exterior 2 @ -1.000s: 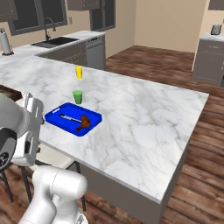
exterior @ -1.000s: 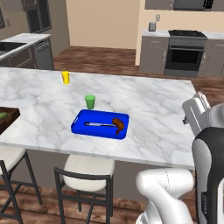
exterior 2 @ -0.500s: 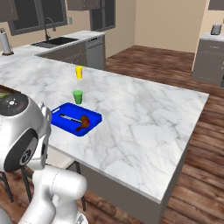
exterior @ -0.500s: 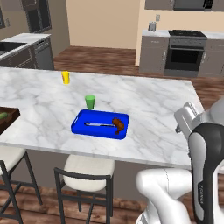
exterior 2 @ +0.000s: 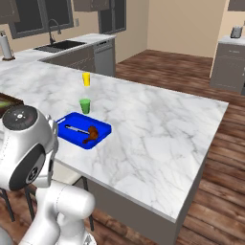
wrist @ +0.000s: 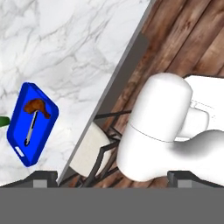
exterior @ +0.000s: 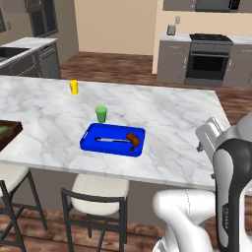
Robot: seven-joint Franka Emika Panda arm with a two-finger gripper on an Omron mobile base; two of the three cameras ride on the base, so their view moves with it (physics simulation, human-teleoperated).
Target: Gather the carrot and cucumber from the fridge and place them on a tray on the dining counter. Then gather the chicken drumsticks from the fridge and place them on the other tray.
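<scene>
Risk comes first for us: the gripper (wrist: 112, 175) sits well back from the counter (exterior: 162, 113) with its jaws spread wide and nothing between them — a swing of the arm from here could clip the stool (exterior: 98, 189) or the counter edge. The drumstick (exterior: 133, 139) lies brown and glossy at one end of the blue tray (exterior: 91, 142), beside a thin grey utensil (exterior: 110, 140). A green cup (exterior: 101, 114) stands just beside the tray and a yellow cup (exterior: 74, 87) further off. At the far left a dark wooden tray (exterior: 11, 134) holds something green — possibly the cucumber, though we cannot be sure.
</scene>
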